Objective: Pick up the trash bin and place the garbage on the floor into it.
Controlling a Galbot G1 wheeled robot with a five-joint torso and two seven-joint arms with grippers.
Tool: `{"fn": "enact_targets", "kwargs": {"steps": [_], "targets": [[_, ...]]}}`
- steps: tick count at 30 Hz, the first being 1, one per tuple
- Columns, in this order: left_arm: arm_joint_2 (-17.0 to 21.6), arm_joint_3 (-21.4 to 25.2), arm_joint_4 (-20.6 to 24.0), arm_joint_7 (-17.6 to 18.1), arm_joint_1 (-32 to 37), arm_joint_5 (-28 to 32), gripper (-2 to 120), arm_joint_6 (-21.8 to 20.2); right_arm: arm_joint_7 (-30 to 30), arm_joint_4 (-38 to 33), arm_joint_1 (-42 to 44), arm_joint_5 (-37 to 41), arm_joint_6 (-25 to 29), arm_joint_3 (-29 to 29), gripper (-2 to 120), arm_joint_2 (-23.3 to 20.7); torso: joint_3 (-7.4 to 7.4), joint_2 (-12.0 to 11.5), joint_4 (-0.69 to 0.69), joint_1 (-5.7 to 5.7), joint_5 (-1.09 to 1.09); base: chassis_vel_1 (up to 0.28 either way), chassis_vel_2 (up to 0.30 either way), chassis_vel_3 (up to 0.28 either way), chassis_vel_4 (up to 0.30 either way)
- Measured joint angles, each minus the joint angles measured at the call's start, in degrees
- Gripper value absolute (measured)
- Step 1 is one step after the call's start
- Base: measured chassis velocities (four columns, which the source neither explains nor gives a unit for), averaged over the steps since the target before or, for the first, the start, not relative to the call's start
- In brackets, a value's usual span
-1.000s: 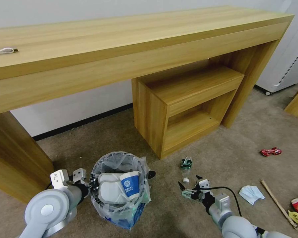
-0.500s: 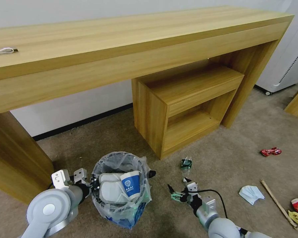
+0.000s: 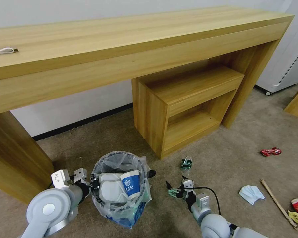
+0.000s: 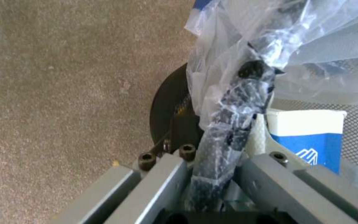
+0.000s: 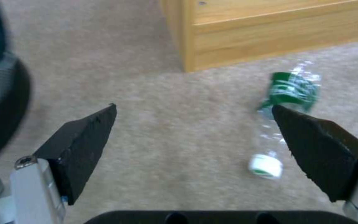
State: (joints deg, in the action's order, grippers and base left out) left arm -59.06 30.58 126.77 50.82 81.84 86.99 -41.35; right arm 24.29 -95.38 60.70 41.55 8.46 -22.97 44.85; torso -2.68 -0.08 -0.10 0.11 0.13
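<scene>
My left pincer [image 4: 212, 174] is clamped on the trash bin [image 3: 121, 188] rim beside the bench. My right pincer [image 5: 193, 137], jaws apart, sits off-line from the crushed bottle [image 5: 284, 102] on the floor [image 3: 222, 158]; closing now risks nudging it away.

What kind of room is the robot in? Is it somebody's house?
Probably an office or a hotel-style room, though I can't be sure. A long wooden desk stands against the wall with a small shelf unit under it, on beige carpet, with a white appliance nearby.

Beige carpet [image 3: 222, 165], blue-white cup [image 3: 130, 185], green-labelled clear bottle [image 5: 289, 93], red wrapper [image 3: 270, 151]
</scene>
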Motion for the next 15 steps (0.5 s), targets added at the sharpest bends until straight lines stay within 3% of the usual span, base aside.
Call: {"fn": "enact_targets", "kwargs": {"steps": [8,15], "targets": [[0.1,0.0,-0.5,-0.1,-0.2,0.0,0,0.0,1.1,0.7,2.3,-1.6,0.0,3.8,92,-1.2,0.0,0.0,0.0,0.0,0.0,0.0,0.0,0.0,0.0],[0.1,0.0,-0.4,-0.2,-0.3,0.1,0,0.1,2.1,2.3,2.8,-2.2,-0.5,4.9,98,-0.6,0.0,0.0,0.0,0.0,0.01,0.0,0.0,0.0,0.0]]}}
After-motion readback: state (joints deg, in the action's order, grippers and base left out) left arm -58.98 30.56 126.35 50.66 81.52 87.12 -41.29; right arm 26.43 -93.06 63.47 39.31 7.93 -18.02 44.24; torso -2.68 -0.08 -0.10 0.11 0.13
